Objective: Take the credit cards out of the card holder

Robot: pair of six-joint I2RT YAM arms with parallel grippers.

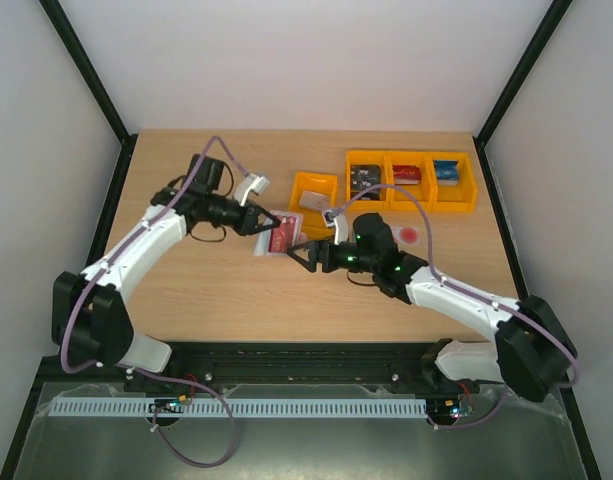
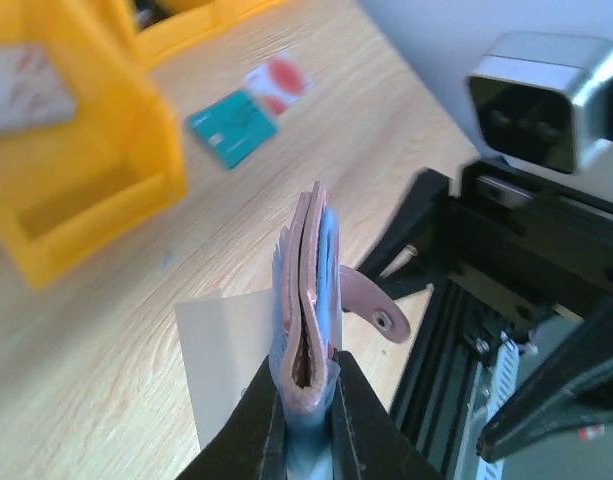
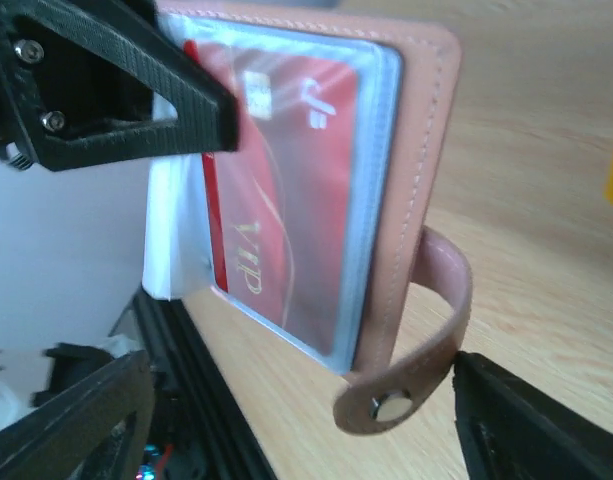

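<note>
The card holder [image 1: 285,233], a pinkish-brown pouch, is held off the table, and my left gripper [image 1: 263,222] is shut on its end. In the left wrist view the card holder [image 2: 308,270] stands edge-on between the black fingers [image 2: 254,425], with bluish sleeve edges showing and its snap tab [image 2: 374,308] hanging loose. In the right wrist view a red credit card [image 3: 286,190] marked VIP sits inside the holder's clear sleeve. My right gripper [image 1: 302,256] is open just below the holder, its fingers [image 3: 531,425] on either side of the tab [image 3: 401,400], with nothing held.
A single orange bin [image 1: 314,190] stands behind the holder, and a row of three orange bins [image 1: 411,180] at the back right holds small items. A white sheet [image 2: 226,350] sticks out of the holder. A teal card [image 2: 231,125] and a red-and-white piece [image 1: 410,236] lie on the table.
</note>
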